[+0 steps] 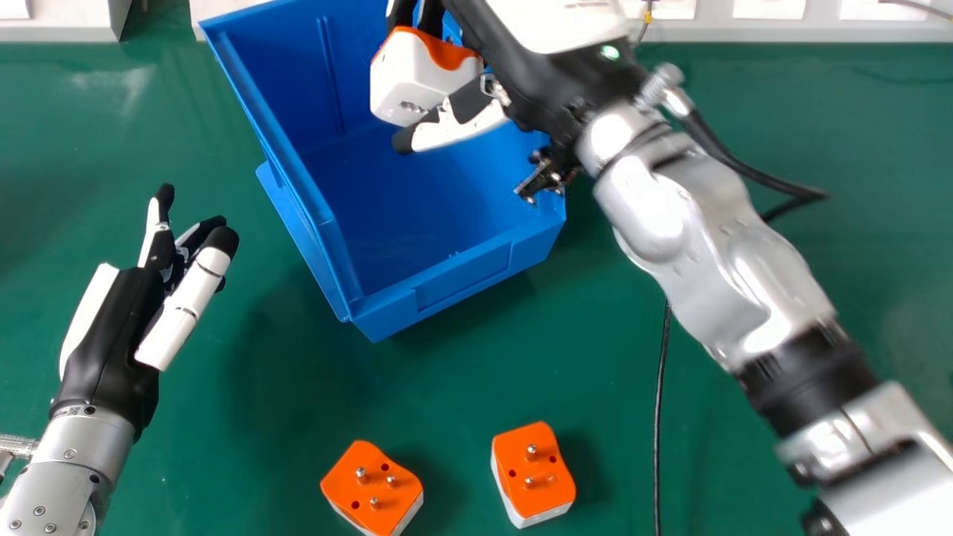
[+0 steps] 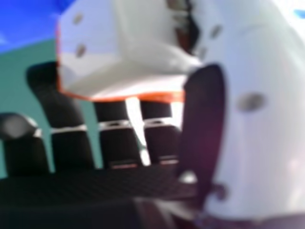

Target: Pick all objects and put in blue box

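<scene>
Green bench [image 1: 223, 461] seen from above, forming the work surface. The held plug adapter [image 1: 417, 82], white with an orange face, is over the interior of the blue box [image 1: 465, 275]. Your right robot hand [image 1: 465, 128] grips it between thumb and fingers; in the right hand view, its orange edge lies against the fingers and its white body beside the thumb. The box stands open and at an angle on the bench.

Outside it, nearer to you, lie a left-lying adapter [image 1: 372, 487] and a right-lying adapter [image 1: 532, 476], apart from each other, both with orange faces and pins upward. Your left robot hand [image 1: 112, 342] is at the left of the head view, relaxed and holding nothing. A dark cable [image 1: 660, 402] runs along the bench, right of both adapters.

Progress: you appear to be at the release step for one adapter, with two left to collect. Your right hand and arm cover part of the box's interior, so you cannot count earlier deposits with certainty.
</scene>
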You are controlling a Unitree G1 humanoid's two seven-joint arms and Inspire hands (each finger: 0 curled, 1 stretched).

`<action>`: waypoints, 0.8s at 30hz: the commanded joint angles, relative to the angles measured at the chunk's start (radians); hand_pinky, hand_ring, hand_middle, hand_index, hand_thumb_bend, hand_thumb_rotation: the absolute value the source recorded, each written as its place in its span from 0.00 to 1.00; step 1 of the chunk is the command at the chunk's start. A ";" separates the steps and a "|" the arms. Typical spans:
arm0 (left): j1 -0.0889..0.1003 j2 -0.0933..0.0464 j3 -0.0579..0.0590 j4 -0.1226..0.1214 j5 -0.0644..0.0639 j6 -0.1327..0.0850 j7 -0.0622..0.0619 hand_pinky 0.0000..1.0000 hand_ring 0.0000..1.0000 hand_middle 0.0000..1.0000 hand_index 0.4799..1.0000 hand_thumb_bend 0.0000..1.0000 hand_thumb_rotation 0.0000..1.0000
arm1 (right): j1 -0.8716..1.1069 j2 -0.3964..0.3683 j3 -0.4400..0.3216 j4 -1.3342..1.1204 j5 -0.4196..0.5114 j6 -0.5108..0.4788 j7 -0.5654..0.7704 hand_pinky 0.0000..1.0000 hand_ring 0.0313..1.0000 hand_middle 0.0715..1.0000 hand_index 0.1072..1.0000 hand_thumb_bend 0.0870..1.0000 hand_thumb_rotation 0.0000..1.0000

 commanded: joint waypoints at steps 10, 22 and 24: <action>0.047 -0.008 -0.002 -0.097 0.015 0.012 0.012 0.86 0.92 0.94 0.92 0.59 0.85 | -0.283 0.132 0.070 0.466 0.007 0.083 -0.093 0.12 0.14 0.19 0.41 0.44 0.15; 0.076 -0.019 -0.009 -0.148 0.039 0.034 0.027 0.86 0.91 0.92 0.90 0.61 0.85 | -0.317 0.186 0.143 0.631 0.011 0.095 -0.137 0.07 0.09 0.13 0.41 0.44 0.15; 0.080 -0.021 -0.010 -0.160 0.037 0.042 0.027 0.85 0.91 0.92 0.90 0.61 0.85 | -0.318 0.193 0.158 0.638 0.008 0.095 -0.141 0.07 0.09 0.13 0.41 0.44 0.15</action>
